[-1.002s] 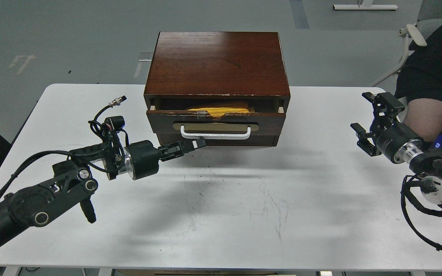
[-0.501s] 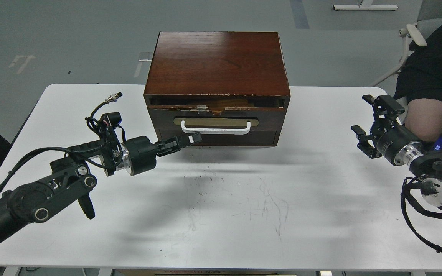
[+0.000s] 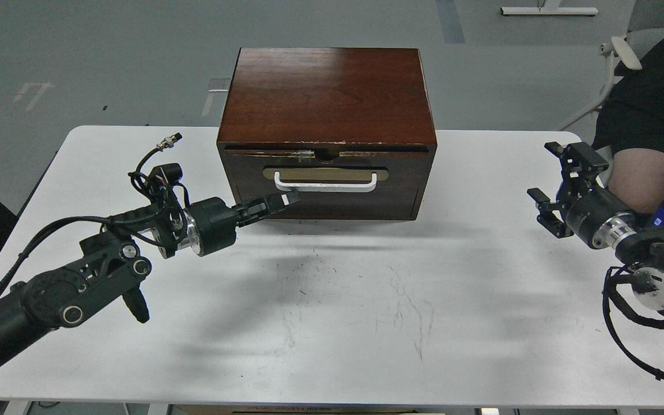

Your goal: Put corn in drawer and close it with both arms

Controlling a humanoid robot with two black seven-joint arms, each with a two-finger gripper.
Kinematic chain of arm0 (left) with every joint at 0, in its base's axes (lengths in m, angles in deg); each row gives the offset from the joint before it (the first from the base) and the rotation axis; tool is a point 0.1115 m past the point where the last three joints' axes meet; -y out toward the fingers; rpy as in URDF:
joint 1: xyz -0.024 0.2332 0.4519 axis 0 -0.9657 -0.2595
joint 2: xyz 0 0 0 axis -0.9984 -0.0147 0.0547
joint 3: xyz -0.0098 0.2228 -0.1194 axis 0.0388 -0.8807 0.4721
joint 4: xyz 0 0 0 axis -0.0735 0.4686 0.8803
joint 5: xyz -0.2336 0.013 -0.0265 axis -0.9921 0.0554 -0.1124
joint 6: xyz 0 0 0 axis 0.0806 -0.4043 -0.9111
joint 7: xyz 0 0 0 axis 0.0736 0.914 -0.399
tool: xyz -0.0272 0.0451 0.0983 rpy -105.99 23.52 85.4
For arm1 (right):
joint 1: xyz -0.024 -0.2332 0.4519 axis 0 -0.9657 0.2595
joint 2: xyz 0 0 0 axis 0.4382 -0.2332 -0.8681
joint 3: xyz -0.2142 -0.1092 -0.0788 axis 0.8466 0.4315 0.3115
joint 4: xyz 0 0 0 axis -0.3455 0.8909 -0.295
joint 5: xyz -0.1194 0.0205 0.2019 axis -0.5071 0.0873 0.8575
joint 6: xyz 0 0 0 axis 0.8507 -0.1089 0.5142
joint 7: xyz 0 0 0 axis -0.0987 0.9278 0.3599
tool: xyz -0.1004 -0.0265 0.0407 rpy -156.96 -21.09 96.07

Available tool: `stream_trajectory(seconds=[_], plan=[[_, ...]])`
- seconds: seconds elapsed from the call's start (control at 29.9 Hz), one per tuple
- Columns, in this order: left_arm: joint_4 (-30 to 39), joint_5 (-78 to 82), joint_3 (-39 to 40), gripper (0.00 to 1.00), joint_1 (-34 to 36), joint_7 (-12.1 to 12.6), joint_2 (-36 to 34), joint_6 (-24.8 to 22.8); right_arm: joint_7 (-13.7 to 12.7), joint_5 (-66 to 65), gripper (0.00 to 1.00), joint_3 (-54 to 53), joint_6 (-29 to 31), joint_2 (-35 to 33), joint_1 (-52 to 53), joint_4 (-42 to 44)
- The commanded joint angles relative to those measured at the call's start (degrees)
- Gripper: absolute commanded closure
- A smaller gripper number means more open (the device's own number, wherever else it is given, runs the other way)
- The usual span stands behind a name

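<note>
The dark red-brown drawer point(image 3: 326, 190) sits pushed almost fully into the wooden cabinet point(image 3: 325, 92), its white bar handle point(image 3: 325, 183) facing me. The corn is hidden; no yellow shows. My left gripper point(image 3: 286, 200) is shut, its fingertips pressed against the drawer front just below the handle's left end. My right gripper point(image 3: 552, 181) is open and empty, hovering above the table's right edge, far from the cabinet.
The white table point(image 3: 338, 323) carries only the cabinet at its back middle. A person's leg point(image 3: 637, 173) and a chair are beyond the right edge, close behind my right gripper. Grey floor lies behind.
My left gripper has pushed the drawer in from partly open, with the yellow corn showing, to nearly closed. The corn is no longer visible. The right arm has barely moved.
</note>
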Motion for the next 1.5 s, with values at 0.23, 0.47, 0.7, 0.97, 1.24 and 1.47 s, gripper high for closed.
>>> stream_trajectory(seconds=[0.23,0.47,0.7,0.97,1.24,1.47], plan=[[-1.07,0.0,-0.01,1.0,0.77,0.0,0.16,0.94,-0.02,0.0,0.01,-0.02,0.0,0.0,-0.17,0.07],[-0.98,-0.17,-0.62,1.0,0.94,-0.09,0.16,0.59,-0.02,0.0,0.01,-0.11,0.0,-0.09,-0.26,-0.02],[1.2,-1.05,-1.15,1.0,-0.02,-0.7,-1.07,-1.16,-0.02,0.0,0.01,-0.2,0.0,-0.09,-0.26,-0.02],[11.66,-10.07,-0.27,0.55,-5.29,-4.53,-9.23,-3.9,-0.02,0.0,0.01,-0.37,0.0,-0.18,-0.17,-0.02],[13.52,-31.27,3.85,0.01,-6.35,-4.53,-15.4,-3.81,-0.02,0.18,0.01,-1.86,-0.17,0.0,-0.26,0.07],[10.1,-45.6,7.89,0.01,-8.72,-4.53,-17.25,-3.28,-0.02,0.7,0.01,-3.36,-0.44,2.1,-1.31,0.07]])
